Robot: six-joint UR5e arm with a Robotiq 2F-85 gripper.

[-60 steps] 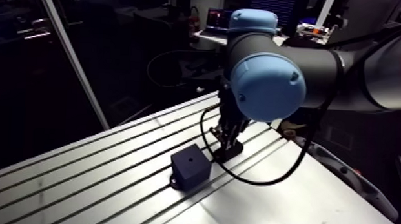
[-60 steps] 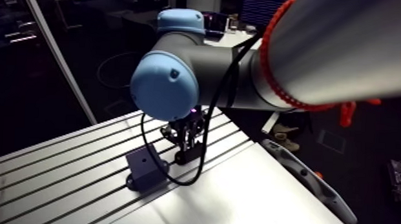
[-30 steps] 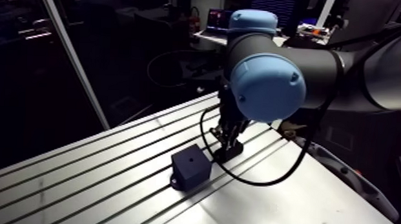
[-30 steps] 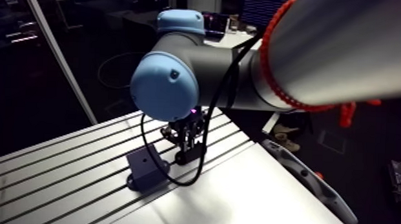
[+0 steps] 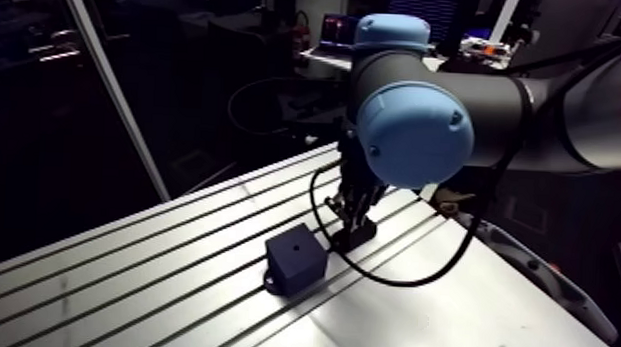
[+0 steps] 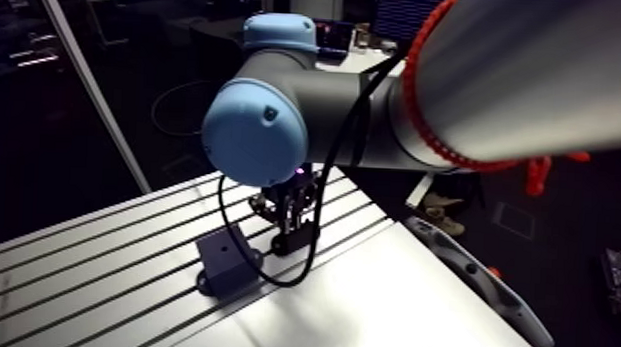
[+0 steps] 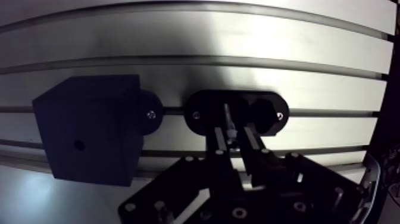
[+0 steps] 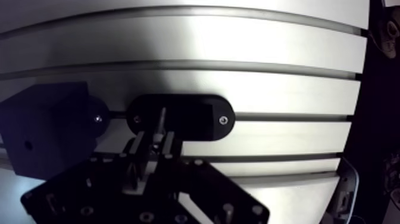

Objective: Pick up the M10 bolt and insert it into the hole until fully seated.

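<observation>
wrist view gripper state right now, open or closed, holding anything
Gripper: cannot be told; it is down at the bolt in the black holder.

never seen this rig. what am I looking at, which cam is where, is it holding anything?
It is one grey robot arm with light-blue joint caps over a slotted aluminium table. The arm view looks from the arm's upper link; the wrist view looks down past the hand. On the table sit a black cube block with a small top hole and, beside it, a black oval holder plate. The hand looks shut on a slim shiny metal bolt over the plate.
</observation>
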